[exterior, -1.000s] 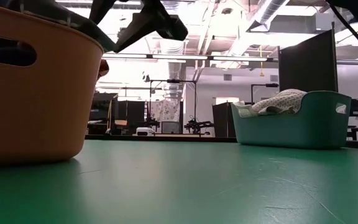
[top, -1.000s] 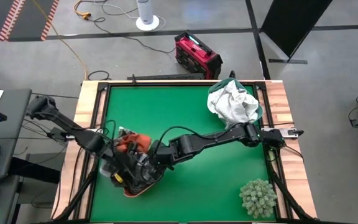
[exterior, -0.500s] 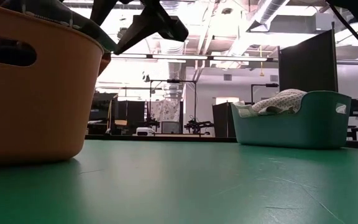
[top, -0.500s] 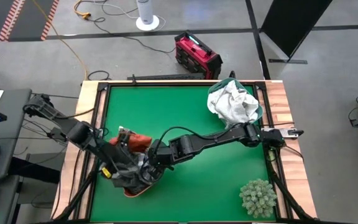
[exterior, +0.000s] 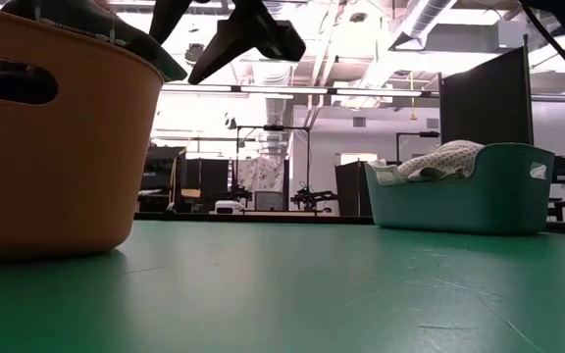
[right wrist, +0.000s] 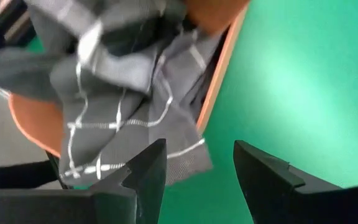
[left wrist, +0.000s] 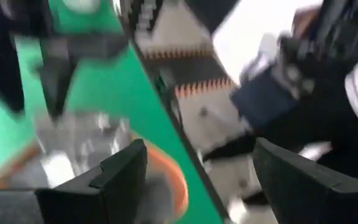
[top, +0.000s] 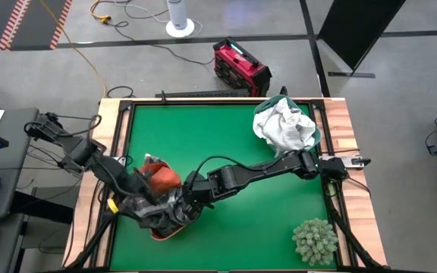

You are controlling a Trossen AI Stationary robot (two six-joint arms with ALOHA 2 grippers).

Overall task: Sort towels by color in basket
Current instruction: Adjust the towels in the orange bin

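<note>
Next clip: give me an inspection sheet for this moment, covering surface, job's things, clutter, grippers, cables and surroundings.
Surface: green table with wooden side rails.
Job's things: orange basket at the left front holds a grey checked towel and a rust-orange towel; teal basket at the right rear holds white towels.
Clutter: spiky green plant ball at the right front corner.
Grippers: left gripper and right gripper both over the orange basket, jaws open, nothing held.
Cables: orange and white cords on the floor behind the table.
Surroundings: red case on the floor; no person seen.
</note>
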